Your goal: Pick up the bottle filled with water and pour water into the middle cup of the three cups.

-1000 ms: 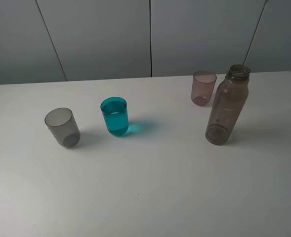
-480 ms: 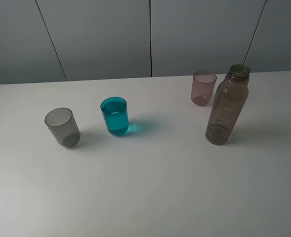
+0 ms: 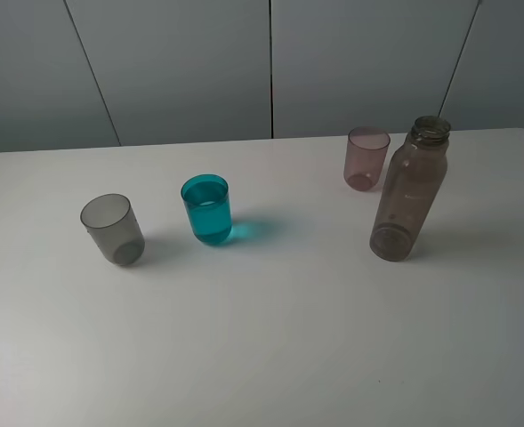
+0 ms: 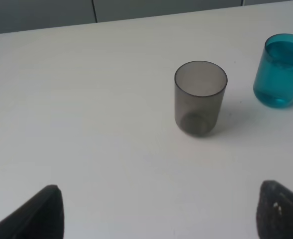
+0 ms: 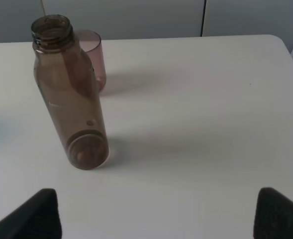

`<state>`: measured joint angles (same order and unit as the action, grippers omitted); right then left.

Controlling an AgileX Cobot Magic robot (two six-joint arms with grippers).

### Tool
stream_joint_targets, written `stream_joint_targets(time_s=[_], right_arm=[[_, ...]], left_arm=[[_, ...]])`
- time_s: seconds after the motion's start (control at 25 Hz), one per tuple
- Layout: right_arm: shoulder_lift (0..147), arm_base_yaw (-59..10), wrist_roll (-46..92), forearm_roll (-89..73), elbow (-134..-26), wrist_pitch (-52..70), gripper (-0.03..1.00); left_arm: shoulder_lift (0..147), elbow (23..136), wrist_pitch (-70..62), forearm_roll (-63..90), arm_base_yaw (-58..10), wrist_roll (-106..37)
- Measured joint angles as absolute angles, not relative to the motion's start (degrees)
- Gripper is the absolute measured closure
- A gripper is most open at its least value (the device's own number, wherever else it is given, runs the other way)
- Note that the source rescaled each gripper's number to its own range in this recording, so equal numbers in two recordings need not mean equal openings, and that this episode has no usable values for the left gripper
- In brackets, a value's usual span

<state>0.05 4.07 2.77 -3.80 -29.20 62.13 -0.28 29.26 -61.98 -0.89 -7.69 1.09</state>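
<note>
The tall smoky brown bottle (image 3: pixel 410 189) stands upright on the right of the white table, also in the right wrist view (image 5: pixel 70 94). The teal-blue middle cup (image 3: pixel 207 210) holds water; it also shows in the left wrist view (image 4: pixel 280 69). The smoky grey cup (image 3: pixel 112 229) stands to its left and shows in the left wrist view (image 4: pixel 200 97). The pale pink cup (image 3: pixel 366 157) stands behind the bottle and shows in the right wrist view (image 5: pixel 90 57). Neither gripper shows in the high view. My left gripper (image 4: pixel 158 214) and right gripper (image 5: pixel 156 214) are open, empty, apart from everything.
The white table (image 3: pixel 270 338) has its back edge against grey wall panels. Its right corner shows in the right wrist view (image 5: pixel 278 45).
</note>
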Motion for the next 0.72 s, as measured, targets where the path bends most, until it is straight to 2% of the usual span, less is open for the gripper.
stream_joint_targets(time_s=[0.72], right_arm=[[0.05,4.07,2.77,-3.80,-29.20,62.13,0.41]], left_arm=[[-0.28,29.26,-61.98,-0.89,-7.69,1.09]])
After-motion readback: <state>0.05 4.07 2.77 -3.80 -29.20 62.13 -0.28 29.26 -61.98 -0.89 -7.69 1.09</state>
